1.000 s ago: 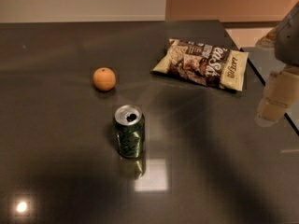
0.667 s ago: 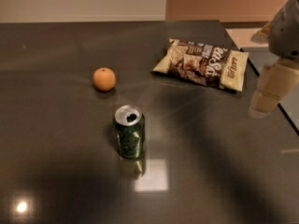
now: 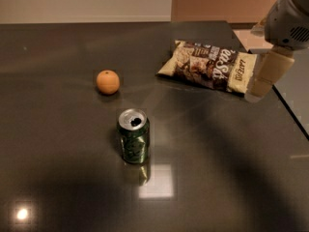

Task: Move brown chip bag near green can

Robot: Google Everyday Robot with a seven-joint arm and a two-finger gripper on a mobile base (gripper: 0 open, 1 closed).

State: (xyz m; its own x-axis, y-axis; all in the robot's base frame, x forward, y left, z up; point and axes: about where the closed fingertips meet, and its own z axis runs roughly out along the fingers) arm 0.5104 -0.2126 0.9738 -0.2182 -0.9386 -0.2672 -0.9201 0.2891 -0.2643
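Note:
The brown chip bag lies flat on the dark table at the back right. It is dark brown with cream-yellow ends and white lettering. The green can stands upright in the front middle, with its silver top and pull-tab hole showing. It is well apart from the bag. My gripper hangs from the arm at the right edge of the view, just over the bag's right end. It holds nothing that I can see.
A round orange fruit sits left of the bag and behind the can. The table's right edge runs diagonally just right of the gripper. A bright light reflection lies in front of the can.
The gripper has moved left and away from the camera, from beside the table's right edge to the bag's right end. The bag, can and orange have not moved.

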